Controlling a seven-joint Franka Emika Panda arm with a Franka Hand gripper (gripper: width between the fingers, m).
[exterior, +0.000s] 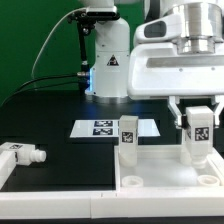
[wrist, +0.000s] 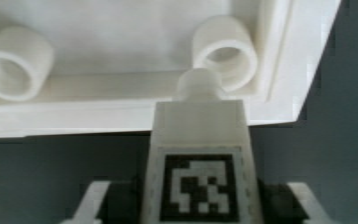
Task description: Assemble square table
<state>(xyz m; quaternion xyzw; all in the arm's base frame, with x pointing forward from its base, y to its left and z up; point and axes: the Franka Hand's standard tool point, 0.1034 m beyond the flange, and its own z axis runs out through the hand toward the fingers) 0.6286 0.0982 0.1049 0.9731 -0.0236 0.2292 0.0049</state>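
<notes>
The white square panel (exterior: 160, 178) lies at the front of the black table, raised rim and sockets facing up. One tagged white leg (exterior: 128, 138) stands upright at its far corner on the exterior view's left. My gripper (exterior: 198, 120) is shut on a second tagged leg (exterior: 200, 138) and holds it upright over the panel on the exterior view's right. In the wrist view this leg (wrist: 202, 150) runs out from between my fingers (wrist: 105, 200), its rounded tip just short of a round corner socket (wrist: 229, 45). Another socket (wrist: 16, 65) stands empty. A third leg (exterior: 22, 155) lies on its side.
The marker board (exterior: 105, 128) lies flat behind the panel. The robot's white base (exterior: 108, 65) stands at the back centre with a cable running off to the exterior view's left. A white border bar (exterior: 8, 172) lies beside the loose leg.
</notes>
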